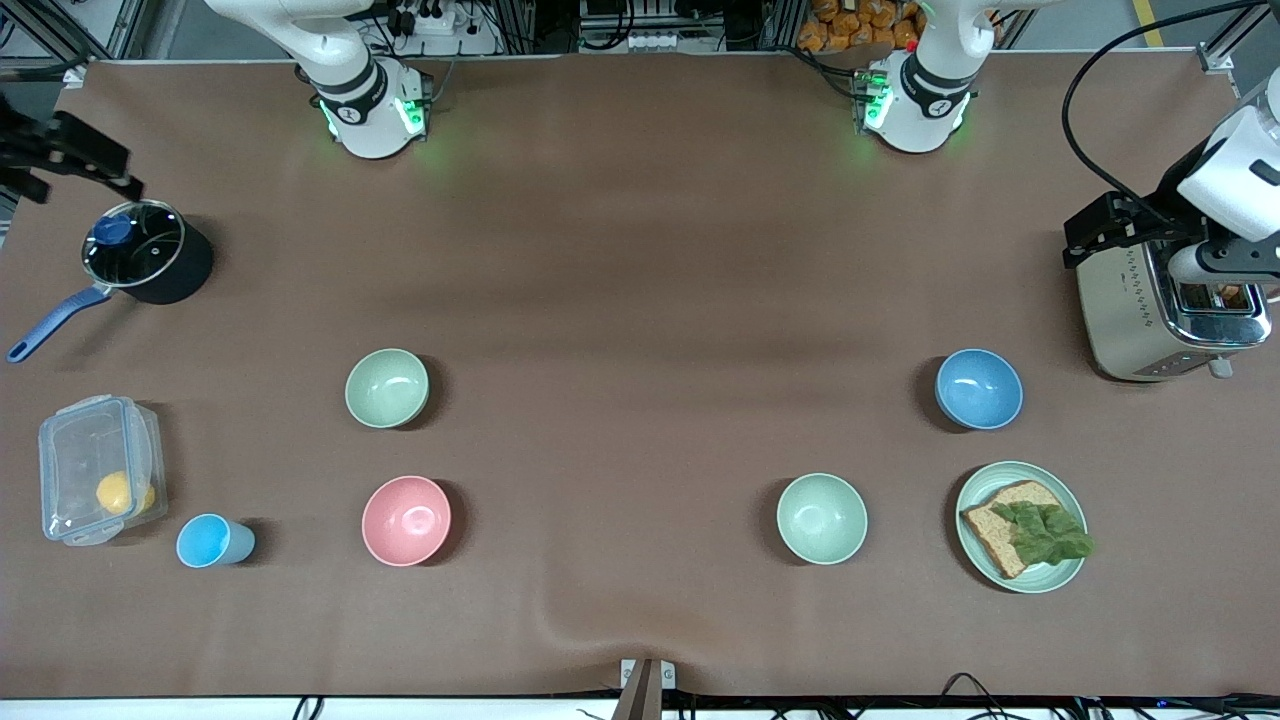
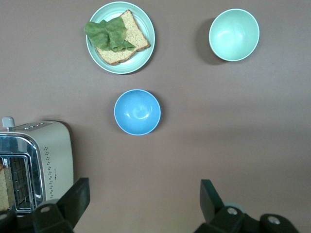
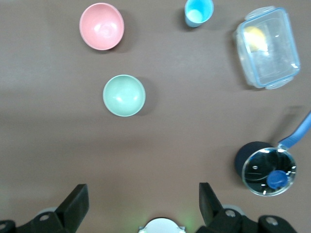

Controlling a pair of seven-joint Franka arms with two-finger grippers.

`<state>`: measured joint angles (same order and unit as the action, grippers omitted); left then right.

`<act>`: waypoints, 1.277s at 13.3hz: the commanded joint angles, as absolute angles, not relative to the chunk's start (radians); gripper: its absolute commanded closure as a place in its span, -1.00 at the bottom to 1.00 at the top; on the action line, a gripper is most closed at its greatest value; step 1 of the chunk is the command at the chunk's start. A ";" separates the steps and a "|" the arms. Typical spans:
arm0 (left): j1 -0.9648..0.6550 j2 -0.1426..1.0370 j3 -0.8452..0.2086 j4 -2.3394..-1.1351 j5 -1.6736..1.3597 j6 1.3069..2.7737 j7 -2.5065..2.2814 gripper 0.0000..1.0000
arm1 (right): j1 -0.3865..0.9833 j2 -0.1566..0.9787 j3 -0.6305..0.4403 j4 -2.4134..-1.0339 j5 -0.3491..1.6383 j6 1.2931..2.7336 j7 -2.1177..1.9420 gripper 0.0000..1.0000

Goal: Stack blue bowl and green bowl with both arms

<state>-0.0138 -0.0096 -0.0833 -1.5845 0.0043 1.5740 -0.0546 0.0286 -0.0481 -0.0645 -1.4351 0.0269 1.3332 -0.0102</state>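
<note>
The blue bowl (image 1: 979,388) stands upright toward the left arm's end of the table, beside the toaster; it also shows in the left wrist view (image 2: 137,111). The sage green bowl (image 1: 387,388) stands upright toward the right arm's end, farther from the front camera than the pink bowl; it also shows in the right wrist view (image 3: 124,95). The two bowls are far apart. My left gripper (image 1: 1080,238) hangs high by the toaster, open and empty (image 2: 145,201). My right gripper (image 1: 120,175) hangs high above the pot, open and empty (image 3: 143,204).
A paler mint bowl (image 1: 822,518) and a mint plate (image 1: 1070,578) with bread and lettuce sit nearer the front camera than the blue bowl. A toaster (image 1: 1150,310), a lidded black pot (image 1: 150,262), a clear box (image 1: 95,470), a light-blue cup (image 1: 212,540) and a pink bowl (image 1: 406,520) also stand here.
</note>
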 commanded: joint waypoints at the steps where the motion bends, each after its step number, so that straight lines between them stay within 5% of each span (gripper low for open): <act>1: -0.015 -0.003 -0.080 -1.577 0.000 1.572 -0.048 -1.00 | -0.029 -0.040 -0.057 -1.427 0.012 1.334 -0.076 -1.00; 6: -0.012 0.075 -0.075 -1.583 0.001 1.609 -0.051 -1.00 | -0.008 0.006 -0.048 -1.427 0.026 1.365 -0.066 -1.00; 9: -0.012 0.129 -0.074 -1.638 0.003 1.721 -0.060 -1.00 | 0.063 0.144 -0.046 -1.427 0.032 1.457 -0.063 -1.00; 14: 0.031 0.146 -0.074 -1.942 0.017 2.066 -0.060 -1.00 | 0.109 0.404 -0.046 -1.428 0.089 1.564 -0.069 -1.00; 17: 0.067 0.236 -0.074 -1.954 0.061 2.083 -0.060 -1.00 | 0.109 0.503 -0.044 -1.443 0.092 1.594 -0.084 -1.00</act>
<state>0.0474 0.2023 -0.0710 -1.9483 0.0314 2.0639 -0.0559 0.1123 0.4608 -0.0428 -1.4606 0.0728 1.6006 -0.0677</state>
